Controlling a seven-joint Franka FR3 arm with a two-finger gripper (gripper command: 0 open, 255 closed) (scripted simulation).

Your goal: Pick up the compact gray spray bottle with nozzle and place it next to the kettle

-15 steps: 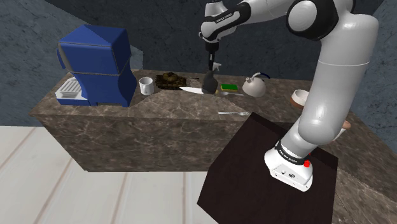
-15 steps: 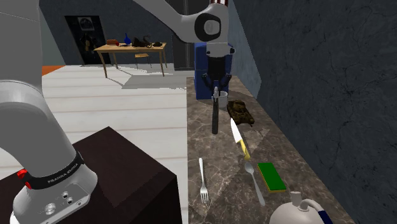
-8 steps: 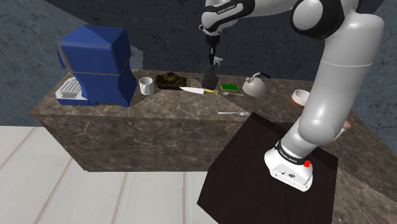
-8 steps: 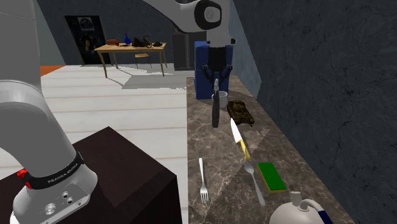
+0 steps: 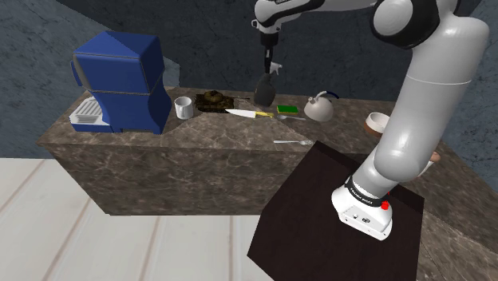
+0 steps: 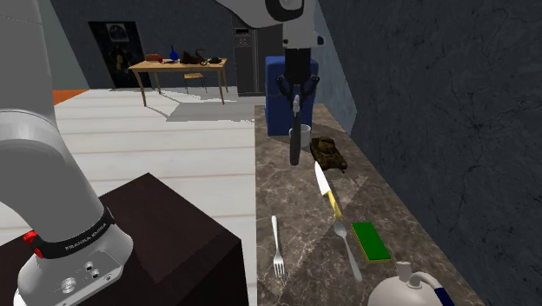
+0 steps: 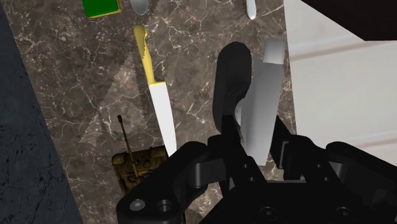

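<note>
The gray spray bottle (image 5: 265, 90) is held by its top in the black pincer (image 5: 268, 64), whose fingers are clamped on it. It hangs upright in the air, clear of the dark marbled worktop (image 5: 160, 144). In the second exterior view the bottle (image 6: 295, 143) is seen below the pincer (image 6: 296, 104), above the worktop's strip beside the blade of a yellow-handled knife (image 6: 323, 184). In the wrist view the bottle (image 7: 259, 108) is seen from above, with the knife (image 7: 162, 118) and a small toy tank (image 7: 135, 167) lying on the worktop beside it.

In the shoulder view the white kettle (image 5: 319, 106) stands on the worktop to the bottle's right, apart from it, with a green sponge (image 5: 287, 108) lying between them. The tank (image 5: 214, 100) and a white mug (image 5: 183, 106) are placed to that view's left of the bottle, and a blue coffee machine (image 5: 120, 80) stands further left. A fork (image 6: 277, 248) lies near the worktop's front edge, and a spoon (image 6: 347, 248) lies next to the sponge (image 6: 371, 240).
</note>
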